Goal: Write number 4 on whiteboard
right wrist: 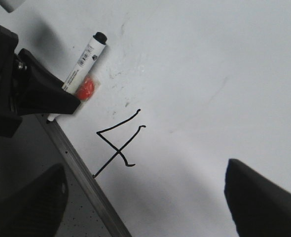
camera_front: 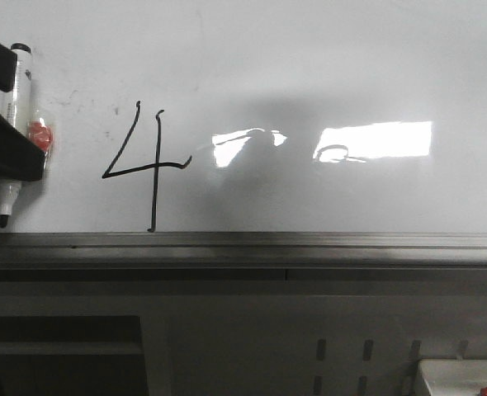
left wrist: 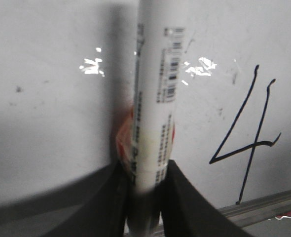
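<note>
A thin black number 4 [camera_front: 142,167] stands on the whiteboard [camera_front: 326,66], its long stroke reaching down to the grey lower edge. My left gripper [camera_front: 16,148] sits at the far left, shut on a white marker [camera_front: 14,107] with its dark tip pointing down. The tip hangs left of the number 4, apart from its strokes. In the left wrist view the marker [left wrist: 155,98] runs up between the black fingers [left wrist: 185,197], with the number 4 [left wrist: 246,143] beside it. My right gripper [right wrist: 145,197] is open over the whiteboard [right wrist: 224,74], well away from the number 4 [right wrist: 118,143].
The board's grey metal lower edge [camera_front: 243,243] runs across the front view. Below it lies a grey perforated panel [camera_front: 342,346], with a white object [camera_front: 462,378] at the lower right. A bright rectangular light reflection [camera_front: 375,140] shines right of the digit.
</note>
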